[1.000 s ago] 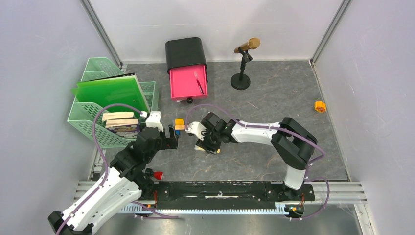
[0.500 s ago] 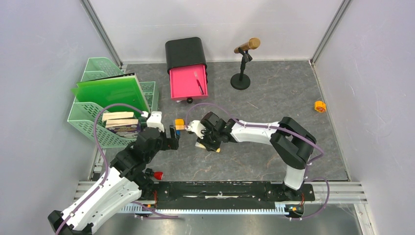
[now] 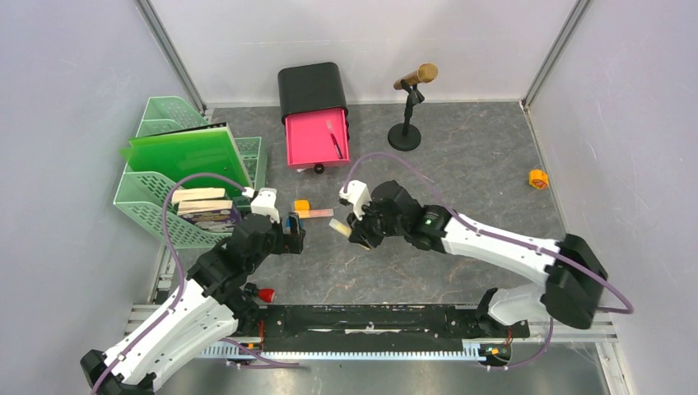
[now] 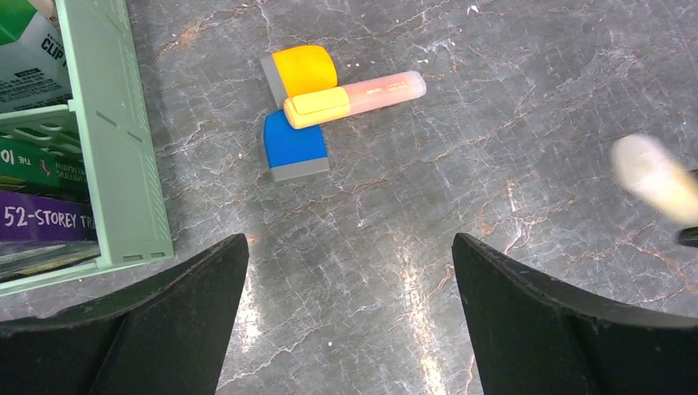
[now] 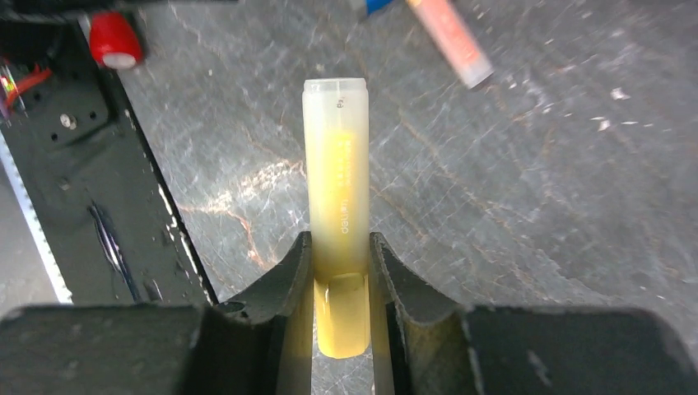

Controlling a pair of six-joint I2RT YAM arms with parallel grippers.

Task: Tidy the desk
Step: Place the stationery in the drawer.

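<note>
The desk (image 3: 461, 164) is a dark-grey marbled surface. My right gripper (image 5: 340, 243) is shut on a pale yellow highlighter (image 5: 337, 181), which sticks out forward past the fingertips above the desk; from above, the highlighter (image 3: 339, 227) shows at the gripper (image 3: 355, 230) near the desk's middle. My left gripper (image 4: 350, 247) stands wide open and empty over bare desk. Ahead of it lie a yellow eraser (image 4: 304, 70), a blue eraser (image 4: 295, 144) and a pink highlighter with a yellow cap (image 4: 354, 95), all touching.
A mint-green tiered tray (image 3: 156, 206) with books and a green folder (image 3: 188, 154) stands at the left. At the back are a black drawer box with its pink drawer (image 3: 316, 136) open and a microphone stand (image 3: 409, 107). A small orange roll (image 3: 538, 178) lies far right.
My right gripper closed on the yellow highlighter and lifted it almost straight up off the desk. The left arm barely moved.
</note>
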